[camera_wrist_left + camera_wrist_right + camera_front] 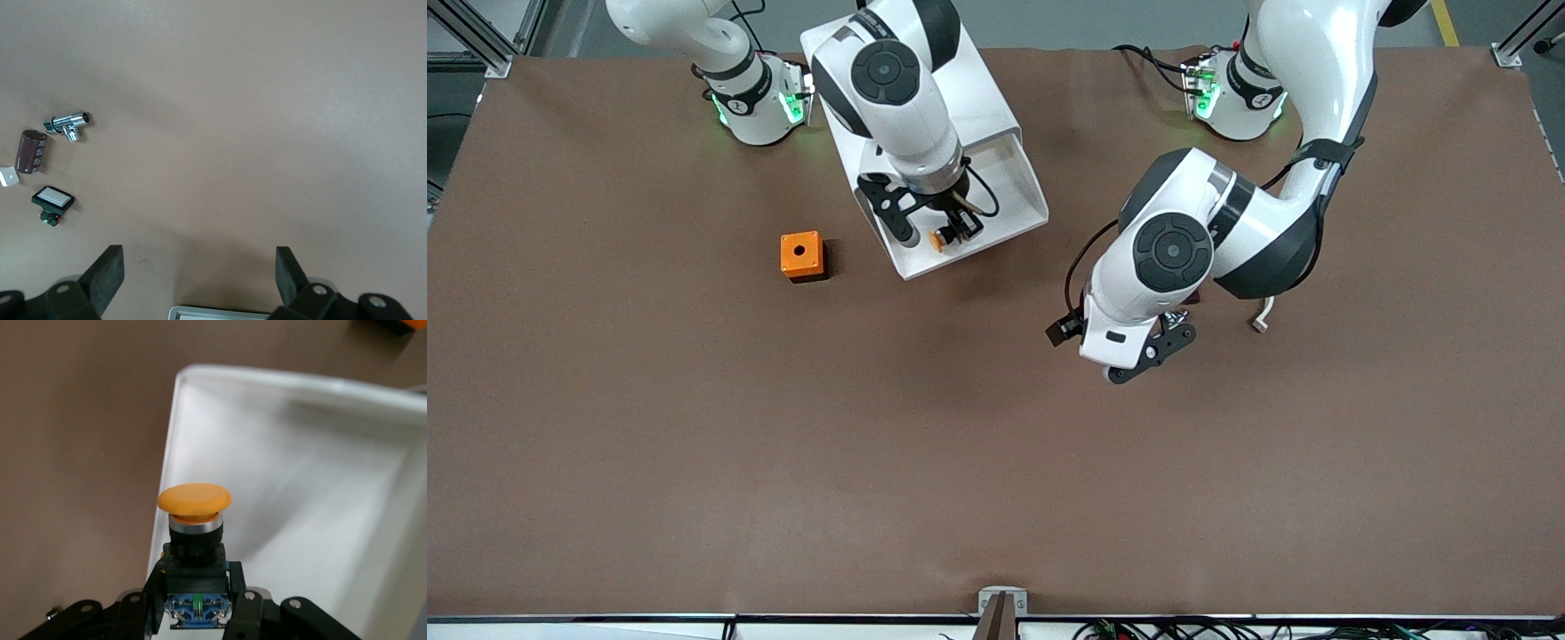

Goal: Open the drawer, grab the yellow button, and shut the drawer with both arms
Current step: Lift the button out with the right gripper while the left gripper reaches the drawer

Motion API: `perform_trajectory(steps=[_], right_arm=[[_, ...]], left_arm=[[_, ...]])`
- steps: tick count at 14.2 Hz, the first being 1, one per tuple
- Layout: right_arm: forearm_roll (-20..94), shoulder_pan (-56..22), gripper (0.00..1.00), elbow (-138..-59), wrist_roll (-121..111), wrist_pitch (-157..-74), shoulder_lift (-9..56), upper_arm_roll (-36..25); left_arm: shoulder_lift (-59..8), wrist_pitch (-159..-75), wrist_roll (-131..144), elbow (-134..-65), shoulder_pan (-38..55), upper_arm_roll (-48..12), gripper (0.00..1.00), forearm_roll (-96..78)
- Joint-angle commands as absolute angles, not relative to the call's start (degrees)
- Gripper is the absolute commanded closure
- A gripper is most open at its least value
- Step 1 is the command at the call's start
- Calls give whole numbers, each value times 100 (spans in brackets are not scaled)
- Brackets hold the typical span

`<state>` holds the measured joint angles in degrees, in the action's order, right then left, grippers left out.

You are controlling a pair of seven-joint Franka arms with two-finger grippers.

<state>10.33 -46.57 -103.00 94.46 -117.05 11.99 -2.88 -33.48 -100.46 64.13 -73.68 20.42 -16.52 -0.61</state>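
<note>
The top drawer (1009, 182) stands pulled out of the white cabinet (983, 93) toward the front camera. My right gripper (953, 229) is shut on the button (938, 238), holding it by its black-and-blue body just above the drawer's front corner. In the right wrist view the orange cap (194, 499) points away from the right gripper (198, 587), over the drawer's rim (175, 407). My left gripper (1092, 342) hangs open and empty over bare table, beside the drawer toward the left arm's end. Its fingers (110, 267) show wide apart in the left wrist view.
An orange cube with a hole (801, 255) sits on the table beside the drawer, toward the right arm's end. Under the left arm lie a black button with a white face (52, 199), a dark cylinder (31, 151) and a small metal fitting (69, 125).
</note>
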Motion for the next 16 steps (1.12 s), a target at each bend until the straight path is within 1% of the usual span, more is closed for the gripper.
perform_trajectory(steps=[1, 4, 8, 10, 16], right_arm=[[1125, -4177, 100, -9872, 8906, -11068, 1099, -255], [1125, -3710, 100, -9703, 7966, -10627, 1055, -255], [1116, -3025, 100, -9633, 6534, -10205, 1028, -272], [1108, -2638, 100, -9642, 5804, -10178, 1037, -272], [1064, -1706, 100, -9668, 4046, -10151, 1142, -272]], left_arm=[[-3243, -10099, 6398, -7497, 2030, -1696, 0, 97], [-3234, -10107, 6398, -7532, 2048, -1696, 0, 97], [-3304, -10195, 6433, -7523, 2433, -1696, 0, 62], [-3331, -10239, 6460, -7523, 2653, -1696, 0, 97], [-3629, -10994, 6460, -7532, 3032, -1696, 0, 185]])
